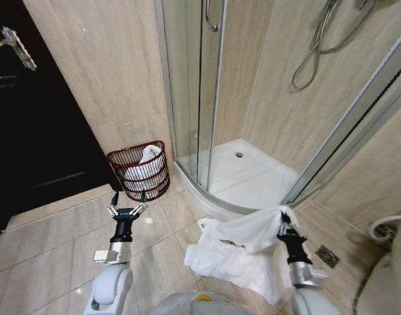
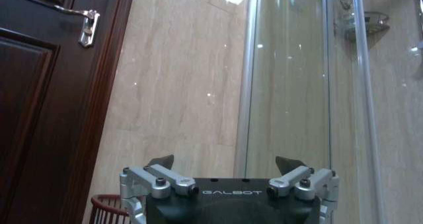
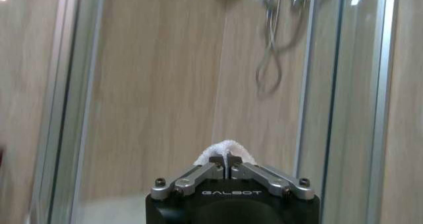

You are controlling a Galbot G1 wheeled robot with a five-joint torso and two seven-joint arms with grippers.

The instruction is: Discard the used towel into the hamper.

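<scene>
Right gripper (image 1: 285, 222) jaws clamped on towel (image 1: 243, 246) corner; cloth soft, limp, trailing on floor. Left gripper (image 1: 127, 202) jaws wide near hamper (image 1: 140, 172).

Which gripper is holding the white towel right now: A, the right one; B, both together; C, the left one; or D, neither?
A: the right gripper has its fingers shut on a fold of the white towel, while the left gripper stands open near the hamper.
</scene>
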